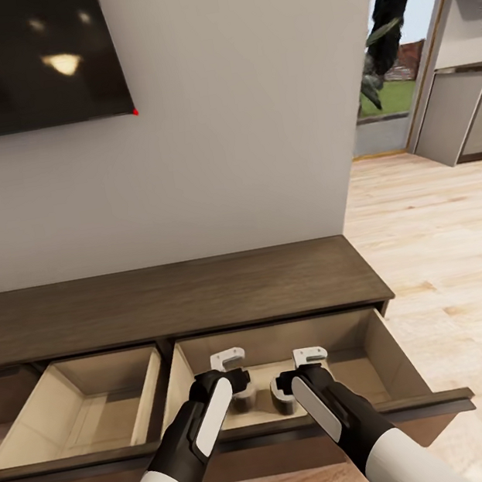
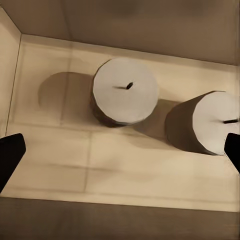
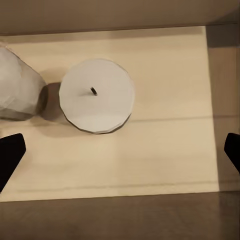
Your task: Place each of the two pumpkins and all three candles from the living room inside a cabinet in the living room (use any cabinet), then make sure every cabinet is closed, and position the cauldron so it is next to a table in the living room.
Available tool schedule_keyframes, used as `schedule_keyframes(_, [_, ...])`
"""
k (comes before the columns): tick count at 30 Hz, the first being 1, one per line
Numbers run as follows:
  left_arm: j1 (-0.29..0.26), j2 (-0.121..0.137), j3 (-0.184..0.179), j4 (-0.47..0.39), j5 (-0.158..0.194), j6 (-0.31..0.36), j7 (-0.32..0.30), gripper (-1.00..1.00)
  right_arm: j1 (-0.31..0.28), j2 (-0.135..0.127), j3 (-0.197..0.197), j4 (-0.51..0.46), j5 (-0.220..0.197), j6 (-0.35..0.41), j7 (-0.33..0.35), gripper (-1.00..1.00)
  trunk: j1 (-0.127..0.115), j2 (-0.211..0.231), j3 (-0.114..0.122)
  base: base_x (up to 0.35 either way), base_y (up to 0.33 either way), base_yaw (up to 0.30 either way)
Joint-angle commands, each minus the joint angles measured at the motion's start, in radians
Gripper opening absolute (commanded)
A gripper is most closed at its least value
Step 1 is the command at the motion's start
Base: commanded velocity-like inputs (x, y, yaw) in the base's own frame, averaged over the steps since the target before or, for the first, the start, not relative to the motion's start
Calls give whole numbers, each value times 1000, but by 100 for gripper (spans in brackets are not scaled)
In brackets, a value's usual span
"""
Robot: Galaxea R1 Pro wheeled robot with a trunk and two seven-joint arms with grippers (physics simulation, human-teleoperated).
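Two candles upright in right drawer, directly beneath left tool and right tool; both tools released; candles at 12 o'clock.

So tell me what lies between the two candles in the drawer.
Nothing but bare pale drawer floor with shadow on it. In the left wrist view, one candle and the other candle stand apart, untouching.

**Soft, even light and sharp renders**

You get bright daylight from the doorway at far right. The dark screen catches blurred lamp glare. Inside the drawer, each candle throws a soft shadow across the pale floor. Edges look slightly jagged.
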Motion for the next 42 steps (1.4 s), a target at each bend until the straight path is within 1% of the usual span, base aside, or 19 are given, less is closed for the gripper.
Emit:
schedule_keyframes(1, [0,0,-1,-1,11,2,10,100,-1,0,2,-1,-9,1,-9,100,-1,0,3,0,0,0])
schedule_keyframes(6, [-1,0,1,-8,13,5,10,100,-1,0,2,-1,-9,1,-9,100,-3,1,22,0,0,0])
schedule_keyframes(10, [-1,0,3,-34,14,10,11,100,-1,0,2,-1,-9,1,-9,100,-5,2,38,0,0,0])
schedule_keyframes(13, [-1,0,7,-45,14,35,10,100,-1,0,2,-1,-9,1,-9,100,-15,22,47,-31,0,0])
schedule_keyframes(17, [0,0,9,-48,15,47,10,100,-1,0,2,-1,-9,1,-9,100,-31,50,60,-189,0,0])
schedule_keyframes(26, [-1,0,9,-49,15,49,10,100,-1,0,2,-1,-9,0,-9,100,-65,113,88,-26,0,0])
schedule_keyframes(33, [-1,0,9,-49,14,48,10,100,-1,0,1,-1,-8,0,-9,100,-92,162,110,-211,0,0])
schedule_keyframes(42, [-1,0,9,-49,14,48,10,100,-1,0,1,-1,-8,-1,-9,100,-127,225,138,-42,0,0])
